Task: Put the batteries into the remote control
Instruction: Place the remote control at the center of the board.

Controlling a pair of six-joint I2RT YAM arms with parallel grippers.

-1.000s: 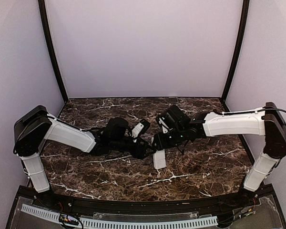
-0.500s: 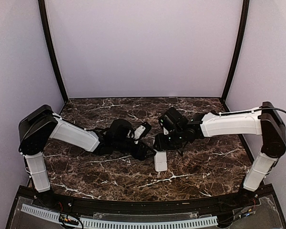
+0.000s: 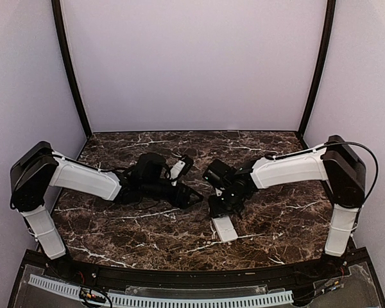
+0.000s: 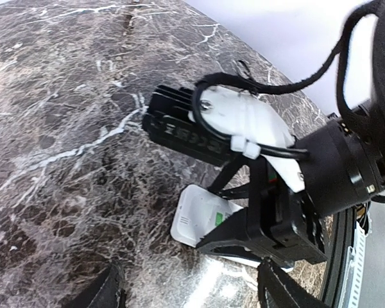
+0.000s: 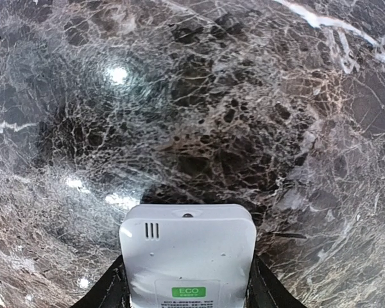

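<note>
Right end effector (image 5: 187,283) is closed onto the remote control (image 5: 187,247), one finger against each long side. Back face w/ vent slits & green ECO label is turned toward the wrist cam, and the rounded end sticks out past the fingertips. Remote is low over the dark marble surface (image 5: 179,96); can't tell if it's resting or just off it. Left end effector (image 4: 191,292) is spread wide, nothing btwn its fingers. Remote sits ahead of it, beyond the fingertips & apart from them, partly hidden by the right wrist.
</note>
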